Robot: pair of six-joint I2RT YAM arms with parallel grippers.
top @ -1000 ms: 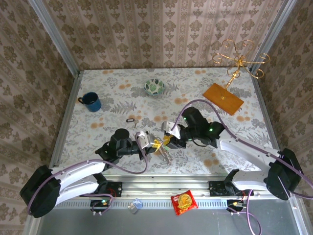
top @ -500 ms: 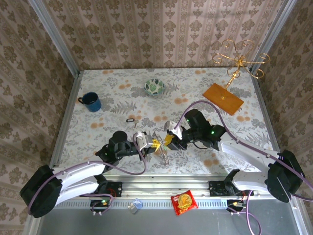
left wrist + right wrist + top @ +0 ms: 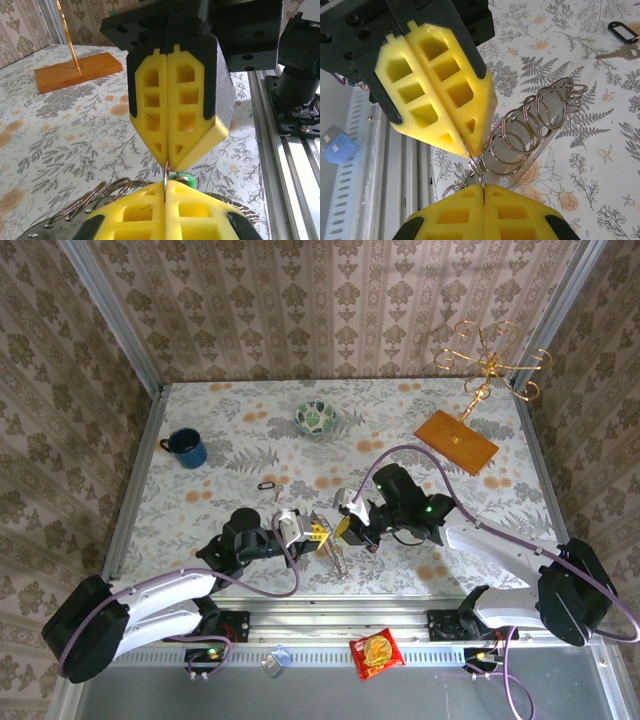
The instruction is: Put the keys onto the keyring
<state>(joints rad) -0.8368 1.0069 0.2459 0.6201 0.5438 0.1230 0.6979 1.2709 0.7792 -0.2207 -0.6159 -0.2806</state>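
Observation:
My left gripper [image 3: 318, 533] and right gripper [image 3: 343, 528] meet tip to tip above the table's front middle. Both are shut on one thin silvery keyring [image 3: 479, 167], whose wire runs into the seam of each pair of yellow fingers [image 3: 165, 172]. Several more silvery rings [image 3: 535, 125] are strung along a flat metal strip that hangs from it. A bright green key head [image 3: 186, 176] peeks out just behind my left fingertips. A silver key [image 3: 620, 50] with a black tag lies on the tablecloth behind the left gripper.
A blue mug [image 3: 186, 448] stands at the far left and a patterned bowl [image 3: 316, 417] at the back middle. A gold stand on a wooden base [image 3: 456, 440] is at the back right. A red snack packet [image 3: 376, 651] lies on the near rail.
My right gripper's jaws have shut on the ring and moved slightly left, up against the left gripper. The left gripper stayed shut and barely moved.

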